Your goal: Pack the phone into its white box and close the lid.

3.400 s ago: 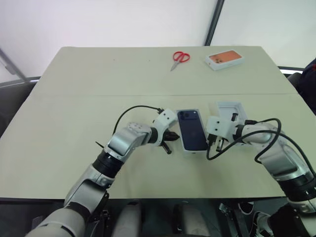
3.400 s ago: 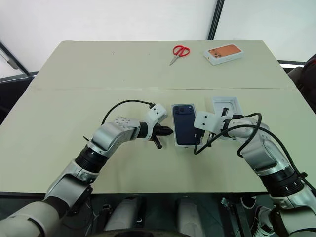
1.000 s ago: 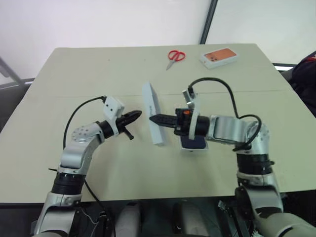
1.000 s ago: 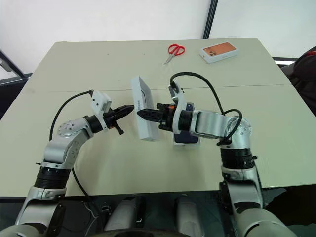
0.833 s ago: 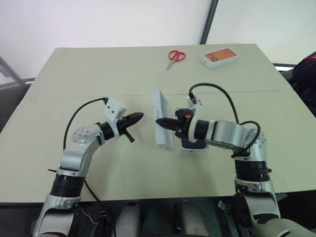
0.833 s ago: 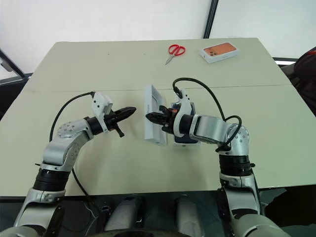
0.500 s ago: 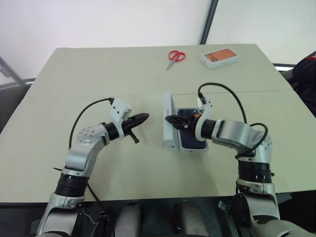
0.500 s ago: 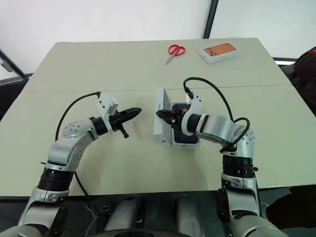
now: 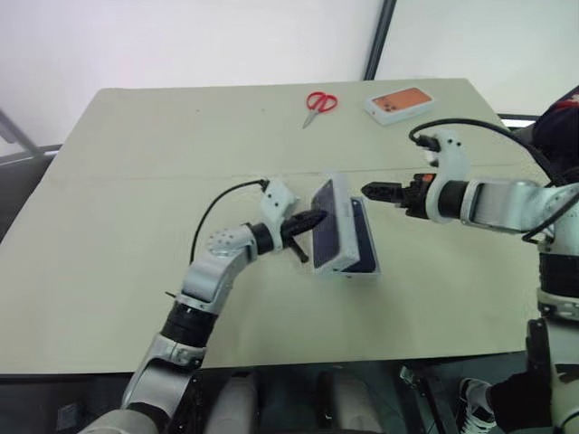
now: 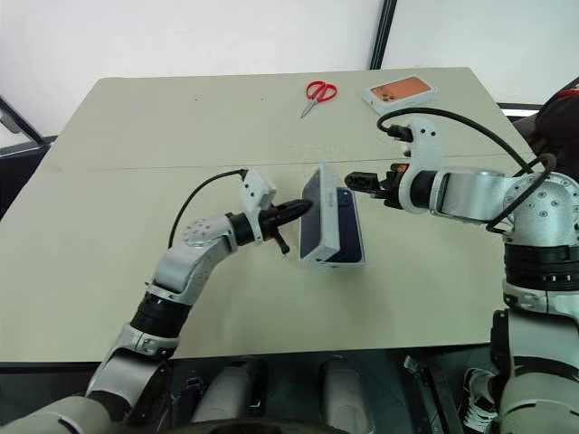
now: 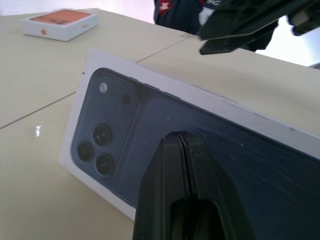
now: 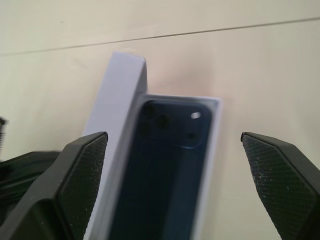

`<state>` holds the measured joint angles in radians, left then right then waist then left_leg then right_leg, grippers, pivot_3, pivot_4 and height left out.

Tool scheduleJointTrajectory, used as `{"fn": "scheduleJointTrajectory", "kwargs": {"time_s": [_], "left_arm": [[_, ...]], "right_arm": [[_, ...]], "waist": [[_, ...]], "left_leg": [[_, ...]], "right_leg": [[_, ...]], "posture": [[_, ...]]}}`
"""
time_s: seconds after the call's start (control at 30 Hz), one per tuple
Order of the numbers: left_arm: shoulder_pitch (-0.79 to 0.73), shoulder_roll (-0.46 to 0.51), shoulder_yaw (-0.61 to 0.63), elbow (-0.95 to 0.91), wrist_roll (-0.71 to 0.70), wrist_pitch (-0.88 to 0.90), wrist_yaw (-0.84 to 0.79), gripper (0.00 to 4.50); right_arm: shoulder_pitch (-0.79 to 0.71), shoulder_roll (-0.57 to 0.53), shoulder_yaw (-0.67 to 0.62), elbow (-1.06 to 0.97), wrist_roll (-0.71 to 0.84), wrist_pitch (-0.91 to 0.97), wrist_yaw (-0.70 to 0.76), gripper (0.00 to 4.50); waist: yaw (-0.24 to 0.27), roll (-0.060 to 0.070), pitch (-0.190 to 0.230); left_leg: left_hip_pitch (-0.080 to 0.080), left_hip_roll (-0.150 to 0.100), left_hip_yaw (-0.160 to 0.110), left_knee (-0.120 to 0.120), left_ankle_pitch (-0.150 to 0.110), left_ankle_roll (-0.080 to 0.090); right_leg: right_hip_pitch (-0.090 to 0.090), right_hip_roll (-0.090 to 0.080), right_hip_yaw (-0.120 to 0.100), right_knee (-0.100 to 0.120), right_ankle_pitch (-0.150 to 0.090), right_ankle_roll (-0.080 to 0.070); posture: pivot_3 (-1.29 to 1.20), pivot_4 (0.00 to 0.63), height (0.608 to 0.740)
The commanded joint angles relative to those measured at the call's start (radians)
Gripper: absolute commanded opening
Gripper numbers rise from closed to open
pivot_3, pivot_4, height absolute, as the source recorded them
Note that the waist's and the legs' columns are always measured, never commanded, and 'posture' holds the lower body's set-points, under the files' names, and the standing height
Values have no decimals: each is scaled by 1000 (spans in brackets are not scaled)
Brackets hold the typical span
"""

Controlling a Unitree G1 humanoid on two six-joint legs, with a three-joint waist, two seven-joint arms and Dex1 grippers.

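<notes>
Nearest on the tabletop (image 9: 136,181), left of centre: left gripper (image 9: 315,218) with fingers pressed fully together, holding nothing, tip laid against the outer face of the lid (image 9: 330,226), which bears a dark printed phone picture. Just right of that tip, lid standing tilted on its near long edge, leaning rightward over the white box (image 12: 215,107) without covering it. Inside the white box, lying flat with camera cluster at the far end, the phone (image 12: 165,165); so packing looks done and closing the lid judged the step in hand, roughly halfway tipped. Next move likely calls for pushing the lid further over to the right so that its walls drop around the tray, squarely lined up rather than catching a corner on the rim; risk of sliding the tray sideways under a push from one side alone. Farther and to the right, apart from the lid: right gripper (image 9: 373,192), fingers (image 12: 85,165) spread wide and empty, pointing back toward the box, well placed to steady or press down. Nothing between the two grippers to block the tipping besides the box itself. At the far edge, well apart from the work: red-handled scissors (image 9: 321,101) and, to their right, a white box with an orange phone picture on top (image 9: 402,104).
</notes>
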<state>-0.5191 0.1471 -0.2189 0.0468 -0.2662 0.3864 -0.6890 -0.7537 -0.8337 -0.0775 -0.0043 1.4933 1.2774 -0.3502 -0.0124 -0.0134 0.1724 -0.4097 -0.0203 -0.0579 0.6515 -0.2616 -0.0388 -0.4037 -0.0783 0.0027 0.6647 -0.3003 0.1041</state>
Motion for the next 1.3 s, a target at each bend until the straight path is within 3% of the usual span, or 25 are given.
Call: {"fn": "scheduleJointTrajectory", "kwargs": {"time_s": [0.03,0.2,0.27,0.3,0.37,0.57,0.73,0.87,1.3], "left_arm": [[-16,-13,-29,-34,9,-4,-8,1],[-20,-18,-7,-37,-3,5,5,1],[-29,-4,52,-62,-36,48,32,1],[-27,16,82,-87,-45,73,47,1],[-15,58,113,-128,-46,118,64,1],[0,205,35,-177,26,278,61,1],[-24,202,-40,-159,38,340,45,1],[-64,139,-88,-100,55,352,56,1],[-85,22,-83,-79,42,366,91,1]], "right_arm": [[-24,-59,46,-77,-205,-48,163,4469],[7,-123,157,-166,-468,-122,364,4469],[29,-191,278,-235,-650,-222,483,4469],[47,-217,319,-257,-718,-267,543,4231],[74,-251,376,-274,-832,-338,628,3635],[124,-277,464,-284,-1105,-486,788,609],[153,-239,451,-296,-1193,-511,865,609],[178,-214,443,-311,-1255,-525,903,609],[218,-147,399,-344,-1365,-513,975,609]], "waist": [[1,0,0],[1,0,0],[1,1,1],[0,0,1],[-4,1,1],[1,1,1],[5,0,1],[3,0,1],[2,0,1]], "left_leg": [[0,0,0,0,0,0],[0,0,0,0,0,0],[0,0,0,0,0,0],[0,-1,0,0,0,0],[0,0,0,0,0,0],[0,-1,0,0,0,0],[0,-1,-1,0,0,0],[0,-1,-1,1,0,-1],[0,-1,-1,1,0,-1]], "right_leg": [[0,0,0,0,0,0],[0,-1,0,0,0,0],[0,0,0,0,0,0],[0,-1,0,0,0,0],[0,0,0,0,0,0],[0,-1,0,0,0,0],[1,-2,0,-1,0,0],[0,-2,0,0,0,0],[0,-2,0,0,0,0]], "posture": [[0,150,740],[0,150,740],[0,150,740],[0,150,740],[0,150,740],[0,150,740],[0,150,740],[0,150,740],[0,150,740]]}}
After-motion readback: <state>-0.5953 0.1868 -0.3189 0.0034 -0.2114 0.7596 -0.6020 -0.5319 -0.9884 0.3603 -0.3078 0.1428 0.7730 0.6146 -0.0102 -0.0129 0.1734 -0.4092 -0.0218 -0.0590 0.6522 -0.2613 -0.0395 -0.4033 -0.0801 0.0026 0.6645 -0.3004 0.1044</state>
